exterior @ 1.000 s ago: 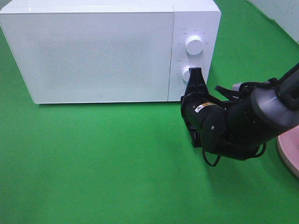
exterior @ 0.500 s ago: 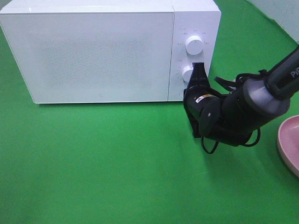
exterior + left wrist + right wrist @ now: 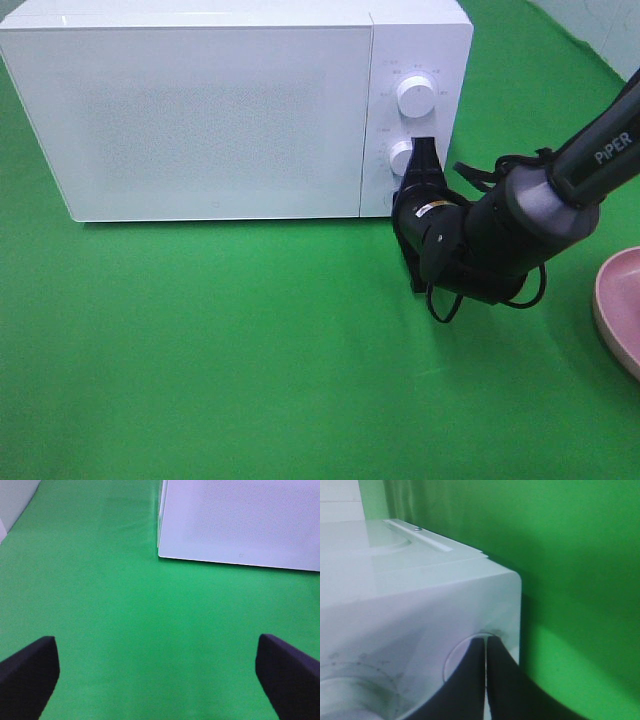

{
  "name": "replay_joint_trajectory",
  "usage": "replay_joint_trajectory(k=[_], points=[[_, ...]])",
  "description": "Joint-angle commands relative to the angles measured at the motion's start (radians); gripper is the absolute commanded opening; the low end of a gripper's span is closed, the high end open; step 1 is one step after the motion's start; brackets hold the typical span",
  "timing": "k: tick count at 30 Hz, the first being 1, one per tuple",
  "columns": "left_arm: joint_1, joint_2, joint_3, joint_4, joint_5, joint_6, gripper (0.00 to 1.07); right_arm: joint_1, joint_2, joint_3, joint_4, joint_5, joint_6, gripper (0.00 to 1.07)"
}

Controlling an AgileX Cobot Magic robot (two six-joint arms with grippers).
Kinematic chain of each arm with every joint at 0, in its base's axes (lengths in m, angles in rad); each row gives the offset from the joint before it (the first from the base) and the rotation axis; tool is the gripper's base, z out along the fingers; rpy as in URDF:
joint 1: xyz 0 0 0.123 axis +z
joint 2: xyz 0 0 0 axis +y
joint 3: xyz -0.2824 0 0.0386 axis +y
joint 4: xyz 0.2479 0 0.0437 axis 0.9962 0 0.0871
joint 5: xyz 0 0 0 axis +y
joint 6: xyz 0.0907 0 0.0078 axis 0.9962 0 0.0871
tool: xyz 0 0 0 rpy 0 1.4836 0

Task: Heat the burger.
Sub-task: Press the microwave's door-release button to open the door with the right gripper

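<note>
– On the green surface (image 3: 250, 350), what do you see?
– At the back stands a white microwave (image 3: 200, 110) with its door (image 3: 190, 115) closed. At the right edge lies a pink plate (image 3: 615, 310), only partly in view, and its visible part is bare.
– And the burger?
– It shows in no view, so I cannot tell where it lies or how far it is from either tool.
– How is the right tool (image 3: 424, 150)?
– It is clenched on nothing, the two fingers pressed together. The tips are at the control panel (image 3: 420, 60), just beside the lower knob (image 3: 402, 158). In the right wrist view they meet a round part of the panel, near the microwave's edge.
– And the left tool (image 3: 155, 645)?
– It is released, the fingers wide apart over bare green cloth. The microwave's front corner is ahead of it, well apart.
</note>
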Motion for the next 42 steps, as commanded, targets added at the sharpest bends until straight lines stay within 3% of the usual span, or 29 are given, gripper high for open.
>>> replay_joint_trajectory(k=[1, 18, 22, 35, 42], points=[[0.002, -0.016, -0.001, -0.005, -0.008, 0.001, 1.0, -0.005, 0.006, -0.02, -0.014, -0.002, -0.001, 0.0], [0.002, -0.016, -0.001, -0.002, -0.008, 0.001, 1.0, -0.005, 0.007, -0.055, -0.031, -0.148, -0.005, 0.0], [0.002, -0.016, -0.001, -0.002, -0.008, 0.001, 1.0, -0.005, 0.007, -0.058, -0.03, -0.273, -0.005, 0.0], [0.002, -0.016, -0.001, -0.002, -0.007, 0.001, 1.0, -0.019, 0.077, -0.159, -0.027, -0.346, -0.005, 0.0], [0.002, -0.016, -0.001, -0.002, -0.007, 0.001, 1.0, -0.038, 0.078, -0.16, -0.03, -0.372, -0.015, 0.0]])
